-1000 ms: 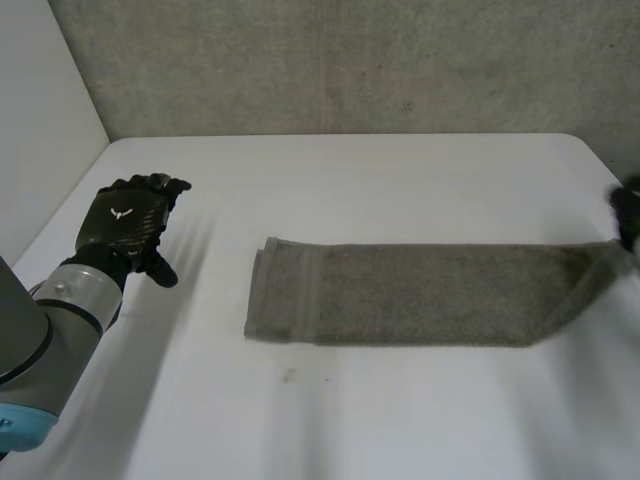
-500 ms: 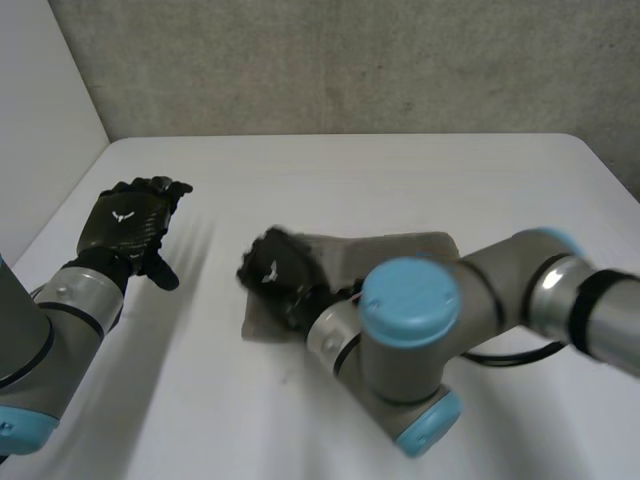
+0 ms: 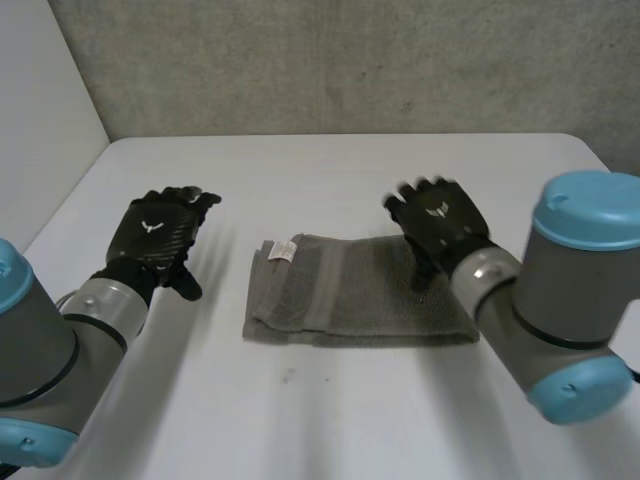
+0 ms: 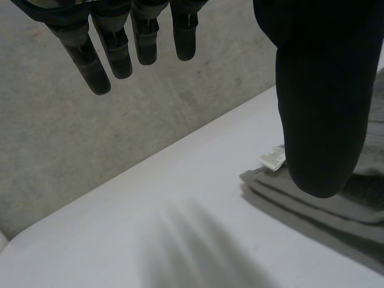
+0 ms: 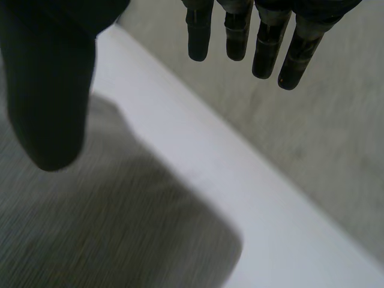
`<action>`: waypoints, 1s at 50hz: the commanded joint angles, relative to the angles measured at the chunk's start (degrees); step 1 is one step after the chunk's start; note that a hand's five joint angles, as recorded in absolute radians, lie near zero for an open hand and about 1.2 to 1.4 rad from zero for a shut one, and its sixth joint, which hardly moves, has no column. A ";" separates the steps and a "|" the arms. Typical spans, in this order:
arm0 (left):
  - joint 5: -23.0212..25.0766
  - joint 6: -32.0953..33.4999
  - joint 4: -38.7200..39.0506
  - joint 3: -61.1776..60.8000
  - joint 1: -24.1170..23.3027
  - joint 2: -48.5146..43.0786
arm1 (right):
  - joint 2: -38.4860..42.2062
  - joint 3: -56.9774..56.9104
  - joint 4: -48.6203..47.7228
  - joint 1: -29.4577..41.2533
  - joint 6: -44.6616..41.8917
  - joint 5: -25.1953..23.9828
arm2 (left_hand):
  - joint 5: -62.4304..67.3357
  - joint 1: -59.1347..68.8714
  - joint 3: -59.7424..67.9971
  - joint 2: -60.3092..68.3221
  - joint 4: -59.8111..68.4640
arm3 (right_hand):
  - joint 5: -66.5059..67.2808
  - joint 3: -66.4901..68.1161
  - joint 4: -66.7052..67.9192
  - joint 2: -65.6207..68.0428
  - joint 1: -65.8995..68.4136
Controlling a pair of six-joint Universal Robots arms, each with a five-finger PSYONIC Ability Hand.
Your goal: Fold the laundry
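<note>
towel [image 3: 360, 295] of grey terry, folded oblong, left hand [image 3: 155, 235] spread empty beside, right hand [image 3: 437, 225] relaxed above

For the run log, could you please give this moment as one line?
towel: folded, lying flat | left hand: open, beside towel | right hand: open, over towel

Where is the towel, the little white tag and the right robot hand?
towel [image 3: 370, 298]: head view, on its folded grey middle.
white tag [image 3: 283, 250]: head view, on the tag at the towel's corner.
right robot hand [image 3: 440, 222]: head view, on the back of the hand.
</note>
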 commanded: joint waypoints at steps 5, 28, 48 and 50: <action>-0.09 0.00 0.01 0.01 -2.21 -0.88 | -0.80 14.21 -2.88 -8.86 2.69 -1.77 | 0.61 0.58 0.82 1.08 1.08 | 15.93 17.23 15.79 16.19 17.10; -0.27 -0.08 -0.07 -0.51 -2.03 -0.18 | 0.24 5.20 -13.80 1.20 1.11 -3.18 | 0.44 0.41 0.65 0.92 0.92 | 66.72 68.02 66.58 66.99 67.89; -0.53 -0.70 -0.16 -0.08 -0.54 3.42 | 19.24 -12.75 -7.20 21.81 -1.09 -8.11 | -1.24 -1.27 -1.03 -0.77 -0.77 | 51.29 52.59 51.15 51.56 52.46; -0.53 -0.96 -0.16 0.45 -0.54 3.51 | 18.09 -12.40 -7.02 21.63 -0.74 -7.23 | -1.24 -1.27 -1.03 -0.77 -0.77 | 19.69 20.98 19.54 19.95 20.86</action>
